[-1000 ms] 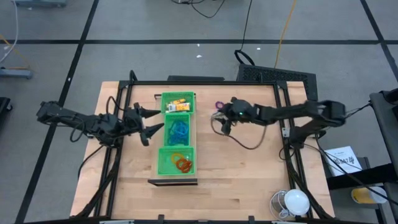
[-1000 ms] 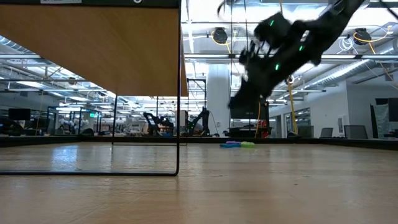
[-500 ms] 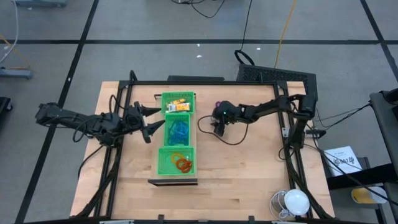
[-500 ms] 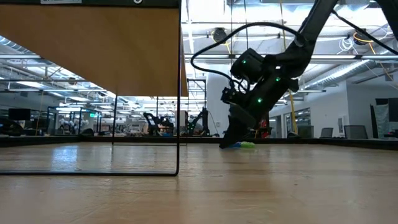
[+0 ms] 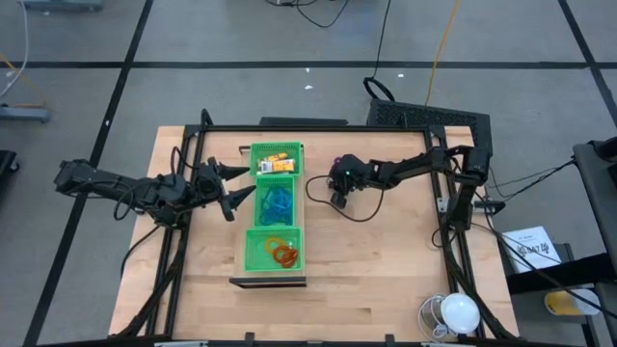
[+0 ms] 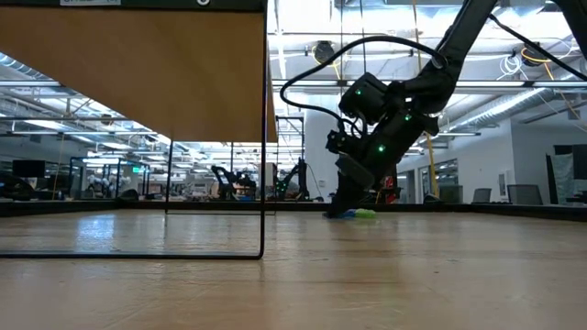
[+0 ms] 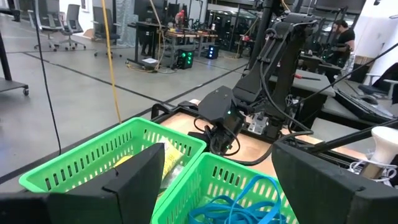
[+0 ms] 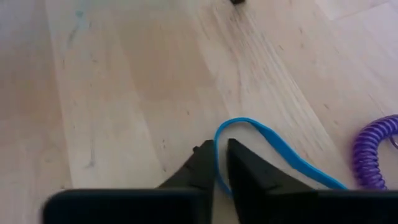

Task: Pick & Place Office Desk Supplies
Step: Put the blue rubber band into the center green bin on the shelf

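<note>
**Spotter:** Where's your right hand (image 8: 221, 163)?

**Me:** Down on the table (image 5: 386, 251), just right of the green tray (image 5: 253, 253). Its fingers are nearly closed on a blue rubber band (image 8: 273, 149), with a purple coil (image 8: 372, 149) lying near.

**Spotter:** Risks?

**Me:** I've pinched only a thin edge, so I think the band could slide out or stretch and snap free on lifting. My left hand (image 5: 229, 189) waits wide open beside the tray, holding nothing.

Black arms (image 5: 405, 172), trailing cables (seemingly green-lit).
</note>
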{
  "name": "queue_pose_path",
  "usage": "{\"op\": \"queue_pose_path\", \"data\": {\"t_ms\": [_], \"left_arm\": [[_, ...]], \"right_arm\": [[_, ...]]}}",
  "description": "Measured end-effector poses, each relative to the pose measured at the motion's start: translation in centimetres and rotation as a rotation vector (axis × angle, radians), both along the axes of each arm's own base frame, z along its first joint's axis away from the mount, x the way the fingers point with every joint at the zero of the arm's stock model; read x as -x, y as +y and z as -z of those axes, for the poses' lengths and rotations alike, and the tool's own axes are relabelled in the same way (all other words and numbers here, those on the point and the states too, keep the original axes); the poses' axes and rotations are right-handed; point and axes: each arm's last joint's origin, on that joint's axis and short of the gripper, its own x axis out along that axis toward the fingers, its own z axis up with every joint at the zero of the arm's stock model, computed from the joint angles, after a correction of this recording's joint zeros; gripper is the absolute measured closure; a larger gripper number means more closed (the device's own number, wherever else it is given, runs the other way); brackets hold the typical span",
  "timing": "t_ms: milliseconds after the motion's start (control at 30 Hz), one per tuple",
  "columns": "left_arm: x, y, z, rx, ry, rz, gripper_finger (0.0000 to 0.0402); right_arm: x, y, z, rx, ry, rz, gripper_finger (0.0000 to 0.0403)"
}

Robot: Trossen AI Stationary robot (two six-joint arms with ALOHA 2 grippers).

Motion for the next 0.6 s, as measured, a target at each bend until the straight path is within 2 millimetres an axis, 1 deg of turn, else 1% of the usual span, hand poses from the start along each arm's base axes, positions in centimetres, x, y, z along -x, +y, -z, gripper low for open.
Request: {"op": "queue_pose_path", "data": {"t_ms": [67, 100, 233, 300, 433, 600], "left_arm": [[0.0, 0.0, 0.0, 0.001, 0.0, 0.0, 0.0094], [0.0, 0.0, 0.0, 0.001, 0.0, 0.0, 0.0094], [0.0, 0.0, 0.0, 0.001, -0.001, -0.001, 0.0094], [0.0, 0.0, 0.0, 0.003, -0.001, -0.001, 0.0094], [0.0, 0.0, 0.0, 0.014, -0.005, -0.001, 0.0094], [0.0, 0.0, 0.0, 0.034, -0.014, -0.001, 0.0094]], "right_arm": [[0.0, 0.0, 0.0, -0.002, 0.001, -0.002, 0.0391], [0.0, 0.0, 0.0, -0.002, 0.001, -0.002, 0.0397], [-0.1, 0.0, 0.0, 0.012, -0.007, 0.004, 0.0399], [-0.2, 0.2, -0.5, 0.019, -0.033, -0.002, 0.0401], [-0.1, 0.9, -2.5, 0.036, -0.097, -0.05, 0.0402], [0.0, 1.5, -6.9, 0.085, -0.254, -0.083, 0.0402]]}}
